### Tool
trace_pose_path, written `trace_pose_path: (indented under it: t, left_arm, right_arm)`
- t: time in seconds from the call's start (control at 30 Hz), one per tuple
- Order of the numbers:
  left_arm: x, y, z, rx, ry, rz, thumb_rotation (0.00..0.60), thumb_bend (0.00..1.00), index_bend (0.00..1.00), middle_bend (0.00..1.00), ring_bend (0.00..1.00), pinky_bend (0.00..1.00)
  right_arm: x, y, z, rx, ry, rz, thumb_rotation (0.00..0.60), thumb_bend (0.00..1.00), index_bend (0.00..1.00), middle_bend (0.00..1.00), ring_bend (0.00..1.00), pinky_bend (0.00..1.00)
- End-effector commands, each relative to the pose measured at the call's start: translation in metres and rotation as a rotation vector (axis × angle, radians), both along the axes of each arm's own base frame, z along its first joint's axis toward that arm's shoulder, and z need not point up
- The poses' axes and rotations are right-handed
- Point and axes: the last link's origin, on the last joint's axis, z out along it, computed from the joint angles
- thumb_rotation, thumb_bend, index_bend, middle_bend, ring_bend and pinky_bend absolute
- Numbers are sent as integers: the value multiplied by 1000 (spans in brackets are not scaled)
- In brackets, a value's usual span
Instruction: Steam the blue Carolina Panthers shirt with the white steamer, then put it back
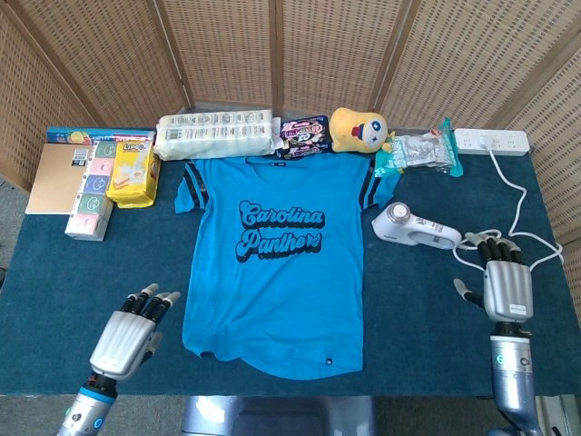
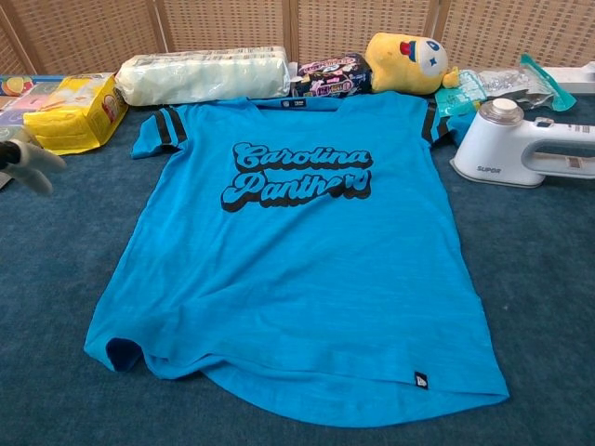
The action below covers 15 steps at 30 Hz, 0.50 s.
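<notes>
From the head view, the blue shirt (image 1: 277, 263) is lying flat mid-table, the white steamer (image 1: 413, 227) sitting just right of it; the left hand (image 1: 127, 334) and right hand (image 1: 505, 283) are hovering spread, holding nothing. At chest view, only left fingertips (image 2: 26, 160) are showing.

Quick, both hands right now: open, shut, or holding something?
Left hand: open, holding nothing, beside the shirt.
Right hand: open, holding nothing, clear of the steamer.
</notes>
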Motion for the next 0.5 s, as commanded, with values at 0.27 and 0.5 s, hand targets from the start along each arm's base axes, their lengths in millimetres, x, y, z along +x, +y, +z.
trace_pose_path:
  t: [0.27,0.5]
  left_arm:
    - [-56,-23,60,210,-58,181,600,345,146,260,136,275]
    - [-86,-40,78,273,-46,259,600,345,173,259,136,308]
  right_arm:
    - [-20,32,13,31,29,-91,600,240,271,315,297,232]
    - [-26,45,19,23,30,-116,600,243,319,342,325,273]
